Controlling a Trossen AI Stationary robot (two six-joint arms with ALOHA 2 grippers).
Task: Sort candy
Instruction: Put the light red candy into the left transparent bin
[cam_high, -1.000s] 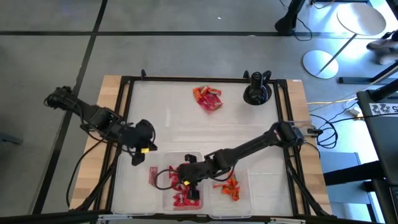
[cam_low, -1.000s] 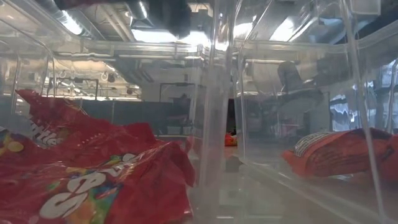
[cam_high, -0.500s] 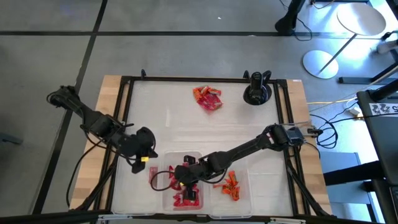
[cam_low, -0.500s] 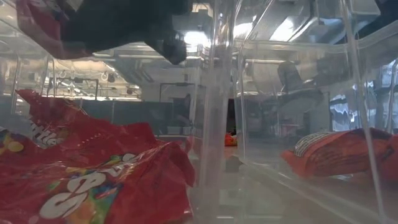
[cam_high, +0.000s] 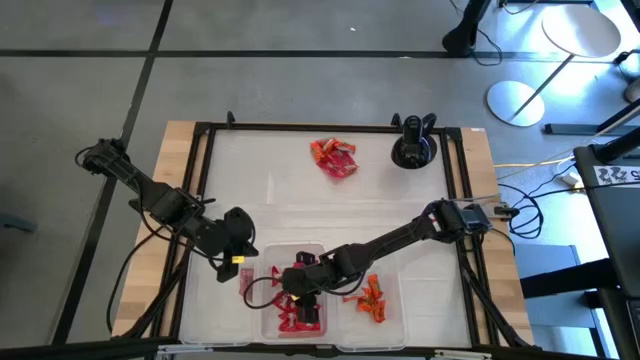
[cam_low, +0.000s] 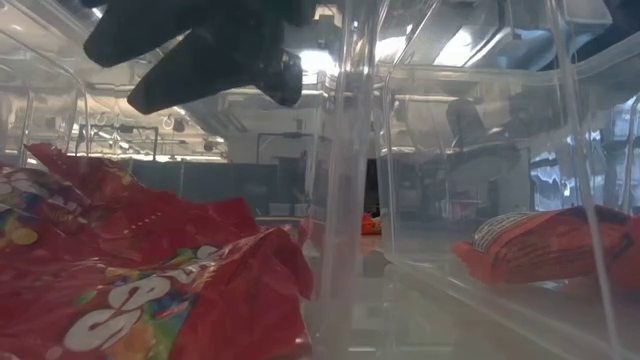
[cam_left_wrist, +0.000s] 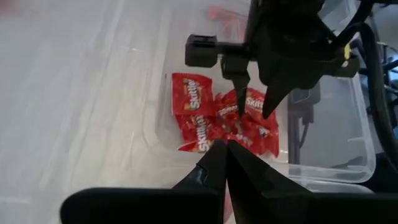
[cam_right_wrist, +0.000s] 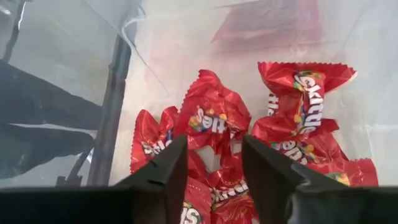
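Right tool (cam_high: 292, 287) dropped lower into left bin (cam_high: 262, 312) since earlier frame, fingers spread, empty, above red packets (cam_right_wrist: 214, 118). Left tool (cam_high: 236, 258) pressed together, beside bin. Step: release done. Next: fetch from far pile (cam_high: 333, 157).

Two clear bins stand side by side at the table's near edge, left bin (cam_high: 226, 297) touching right bin (cam_high: 395, 312). Skittles packets (cam_high: 300, 318) lie heaped in the left bin; orange candy pieces (cam_high: 370, 299) lie in the right one. A separate candy pile (cam_high: 333, 157) sits on the table (cam_high: 280, 190) toward the far edge, well apart from both bins, with a black stand (cam_high: 413, 146) just to its right. Right gripper (cam_high: 286, 295) hangs over the left bin, directly above the packets. Left gripper (cam_high: 238, 264) sits just beside that bin's left wall, outside it.
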